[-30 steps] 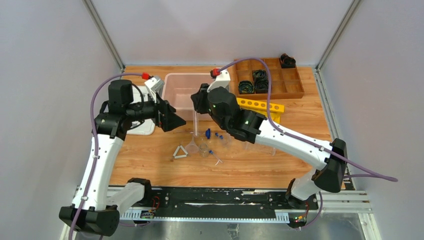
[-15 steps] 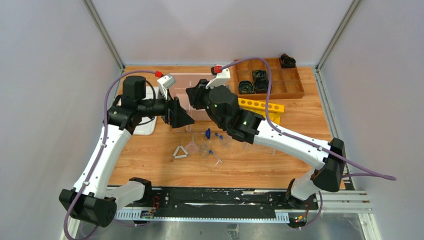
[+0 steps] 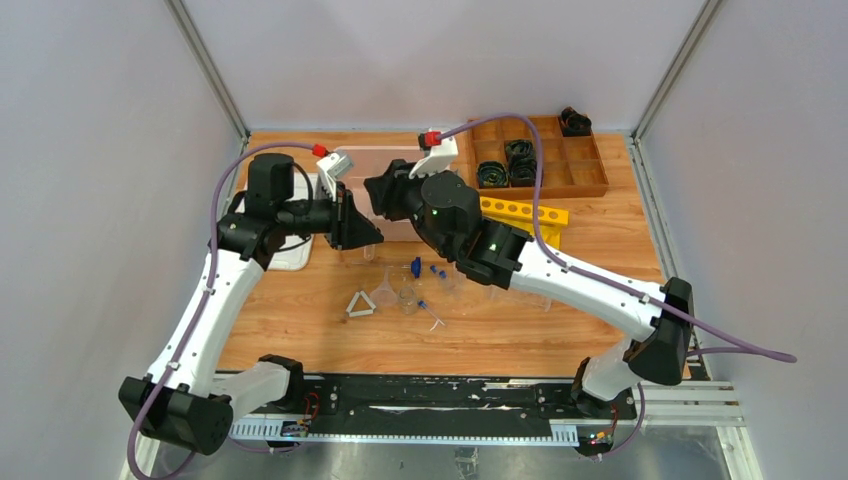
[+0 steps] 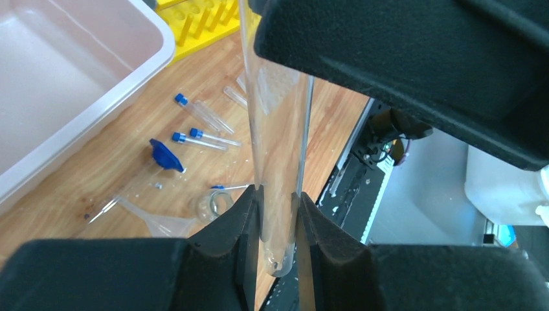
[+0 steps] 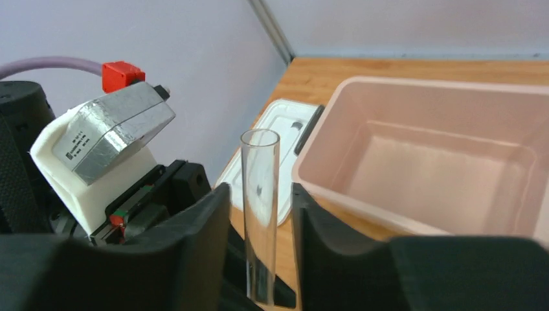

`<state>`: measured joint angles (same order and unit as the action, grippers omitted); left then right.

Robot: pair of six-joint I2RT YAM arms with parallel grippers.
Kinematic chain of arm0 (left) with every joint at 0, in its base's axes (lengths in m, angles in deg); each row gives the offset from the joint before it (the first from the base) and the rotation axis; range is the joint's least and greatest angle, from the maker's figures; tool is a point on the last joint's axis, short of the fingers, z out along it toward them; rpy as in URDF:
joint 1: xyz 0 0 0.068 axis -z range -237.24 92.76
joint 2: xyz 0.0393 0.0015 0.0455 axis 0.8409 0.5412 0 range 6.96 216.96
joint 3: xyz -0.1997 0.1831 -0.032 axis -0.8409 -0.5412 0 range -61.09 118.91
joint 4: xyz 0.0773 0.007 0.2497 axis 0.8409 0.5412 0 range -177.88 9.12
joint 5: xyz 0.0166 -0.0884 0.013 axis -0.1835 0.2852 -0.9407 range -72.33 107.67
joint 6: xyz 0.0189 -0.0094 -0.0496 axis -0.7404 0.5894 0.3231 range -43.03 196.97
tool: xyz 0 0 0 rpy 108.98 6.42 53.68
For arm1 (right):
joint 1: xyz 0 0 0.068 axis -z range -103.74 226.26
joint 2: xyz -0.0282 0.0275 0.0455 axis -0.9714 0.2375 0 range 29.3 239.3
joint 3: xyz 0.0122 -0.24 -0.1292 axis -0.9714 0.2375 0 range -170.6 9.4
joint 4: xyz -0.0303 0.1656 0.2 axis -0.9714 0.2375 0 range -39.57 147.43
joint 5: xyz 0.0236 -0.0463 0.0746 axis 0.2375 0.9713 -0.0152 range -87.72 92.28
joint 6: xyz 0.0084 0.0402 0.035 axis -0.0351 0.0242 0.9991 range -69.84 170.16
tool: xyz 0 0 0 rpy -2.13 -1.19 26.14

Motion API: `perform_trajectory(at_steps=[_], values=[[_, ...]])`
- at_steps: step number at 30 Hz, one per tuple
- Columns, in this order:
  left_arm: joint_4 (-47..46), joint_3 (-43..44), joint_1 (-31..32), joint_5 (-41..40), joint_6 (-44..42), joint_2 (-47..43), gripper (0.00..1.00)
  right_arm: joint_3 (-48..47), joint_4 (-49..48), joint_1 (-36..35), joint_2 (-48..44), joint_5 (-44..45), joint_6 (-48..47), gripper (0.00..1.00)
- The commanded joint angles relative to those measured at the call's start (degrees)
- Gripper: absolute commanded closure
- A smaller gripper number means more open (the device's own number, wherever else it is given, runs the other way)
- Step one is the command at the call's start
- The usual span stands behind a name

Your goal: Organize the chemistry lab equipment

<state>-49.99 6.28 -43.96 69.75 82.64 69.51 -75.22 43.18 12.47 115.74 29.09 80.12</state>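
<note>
A large clear test tube (image 4: 278, 129) hangs upright above the table between both grippers. My left gripper (image 4: 278, 197) is shut on its rounded bottom end, pads pressed against both sides. My right gripper (image 5: 260, 188) brackets the upper part of the test tube (image 5: 260, 168), with a narrow gap showing on each side. From above, the left gripper (image 3: 375, 238) and right gripper (image 3: 378, 195) meet in front of the pink bin (image 3: 390, 158). On the wood below lie small blue-capped tubes (image 3: 436, 270), a clear funnel (image 3: 384, 293), a small jar (image 3: 407, 296) and a white triangle (image 3: 360, 305).
A yellow tube rack (image 3: 520, 212) lies right of the bin. A wooden compartment tray (image 3: 580, 170) with black coils stands at the back right. A white lid (image 3: 290, 255) lies left of the bin. A loose blue cap (image 3: 415, 266) lies by the small tubes.
My left arm swung right to the hanging tube and its jaws closed on the tube's bottom end. The right gripper carried the tube slightly left and back and eased a little.
</note>
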Motion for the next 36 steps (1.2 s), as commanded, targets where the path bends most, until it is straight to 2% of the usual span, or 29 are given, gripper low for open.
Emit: perform_trajectory(at_steps=[1, 4, 7, 16, 21, 29, 33, 36], values=[[1.5, 0.8, 0.4, 1.9, -5.1, -2.1, 0.90, -5.2, 12.1, -0.3, -1.7, -4.7, -1.1, 0.48], [6.0, 2.3, 0.4, 2.1, -11.3, -2.7, 0.91, -7.6, 20.9, 2.0, -2.6, -10.8, -0.6, 0.39], [6.5, 1.8, 0.4, 3.1, -14.4, -4.4, 0.92, -9.3, 26.5, 5.1, -3.2, -19.2, 0.2, 0.37], [6.5, 0.5, 0.4, 2.4, -17.4, -7.5, 0.96, -17.3, 31.6, 12.6, -1.5, -40.7, 3.5, 0.32], [6.6, -0.4, 0.4, 2.0, -17.5, -7.7, 0.97, -21.6, 33.7, 13.5, -0.4, -43.5, 2.8, 0.30], [6.6, -0.4, 0.4, 1.9, -17.5, -7.3, 1.00, -23.0, 35.0, 13.1, 2.7, -44.6, 3.2, 0.23], [6.6, -0.5, 0.4, 1.8, -17.5, -7.3, 1.00, -25.5, 37.0, 12.2, 5.2, -43.9, 2.4, 0.23], [6.5, -0.9, 0.4, 1.7, -18.1, -7.5, 1.00, -26.7, 37.6, 11.8, 6.7, -43.9, 2.1, 0.31]])
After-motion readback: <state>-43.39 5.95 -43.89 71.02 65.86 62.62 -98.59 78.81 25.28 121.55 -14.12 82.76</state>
